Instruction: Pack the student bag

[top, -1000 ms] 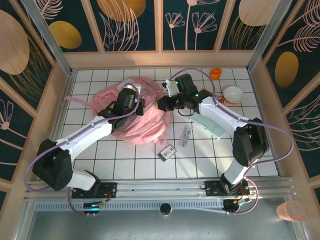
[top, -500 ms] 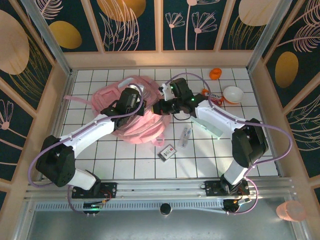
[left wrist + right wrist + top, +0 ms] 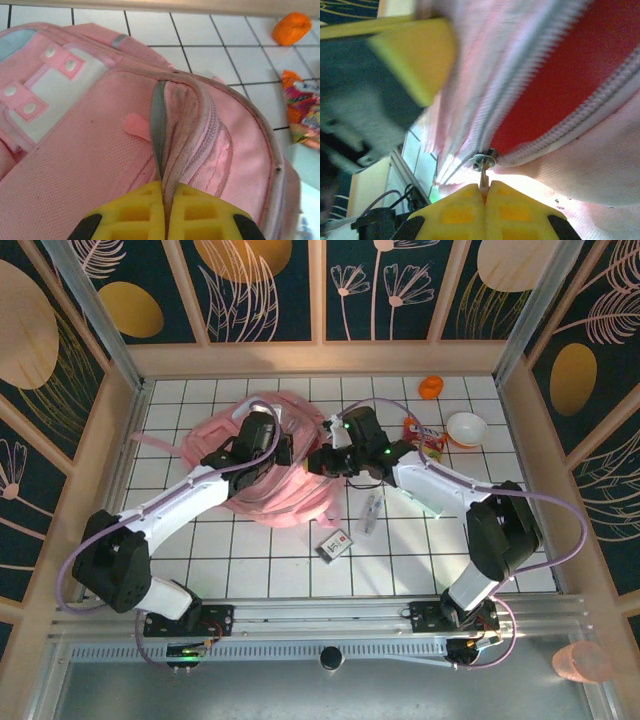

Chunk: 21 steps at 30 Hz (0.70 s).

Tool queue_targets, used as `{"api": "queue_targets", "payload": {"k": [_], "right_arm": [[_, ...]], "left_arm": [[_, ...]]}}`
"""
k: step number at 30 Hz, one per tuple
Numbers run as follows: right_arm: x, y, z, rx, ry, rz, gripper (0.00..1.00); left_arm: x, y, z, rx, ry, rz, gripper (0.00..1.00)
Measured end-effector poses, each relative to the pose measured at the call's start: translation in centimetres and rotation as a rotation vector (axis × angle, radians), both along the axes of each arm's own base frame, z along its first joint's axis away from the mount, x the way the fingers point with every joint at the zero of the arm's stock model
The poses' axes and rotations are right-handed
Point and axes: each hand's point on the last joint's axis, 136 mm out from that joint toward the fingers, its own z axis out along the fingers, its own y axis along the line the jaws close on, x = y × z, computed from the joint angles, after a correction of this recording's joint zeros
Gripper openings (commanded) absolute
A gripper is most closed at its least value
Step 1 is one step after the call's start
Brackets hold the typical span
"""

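The pink student bag (image 3: 270, 490) lies on the white tiled table, left of centre. Its white patch (image 3: 47, 95) and zipped pocket show in the left wrist view. My left gripper (image 3: 169, 192) is shut on a pinched fold of the bag's fabric beside the zip (image 3: 212, 125). At the bag's right edge my right gripper (image 3: 318, 462) is shut on the metal zip pull (image 3: 483, 162), its yellow fingertips (image 3: 465, 210) pressed together. Behind the pull, the zip gapes and shows a red lining (image 3: 570, 65).
A colourful snack packet (image 3: 422, 432), an orange lump (image 3: 431, 387) and a white bowl (image 3: 466, 427) sit at the back right. A clear tube (image 3: 371, 510) and a small dark card (image 3: 335, 543) lie right of the bag. A pale green flat sheet (image 3: 420, 495) lies under the right arm.
My right gripper has moved slightly toward the front along the bag's edge with the zip pull. The left gripper has stayed in place, still on the fabric.
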Motion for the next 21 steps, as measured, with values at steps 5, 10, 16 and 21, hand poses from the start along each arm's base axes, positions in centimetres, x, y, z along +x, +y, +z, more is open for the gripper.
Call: {"api": "queue_targets", "payload": {"k": [5, 10, 16, 21], "right_arm": [[1.3, 0.3, 2.0, -0.024, -0.039, 0.039, 0.00], [2.4, 1.9, 3.1, -0.053, -0.101, 0.072, 0.00], [1.9, 3.1, 2.7, -0.107, -0.156, 0.072, 0.00], [0.5, 3.5, 1.5, -0.134, -0.154, 0.072, 0.00]], "left_arm": [[-1.5, 1.3, 2.2, -0.121, -0.018, 0.064, 0.00], [-1.1, 3.1, 2.6, -0.207, -0.008, 0.191, 0.00], [0.5, 4.1, 2.1, -0.189, -0.020, 0.312, 0.00], [3.2, 4.9, 2.9, -0.171, -0.062, 0.394, 0.00]]}}
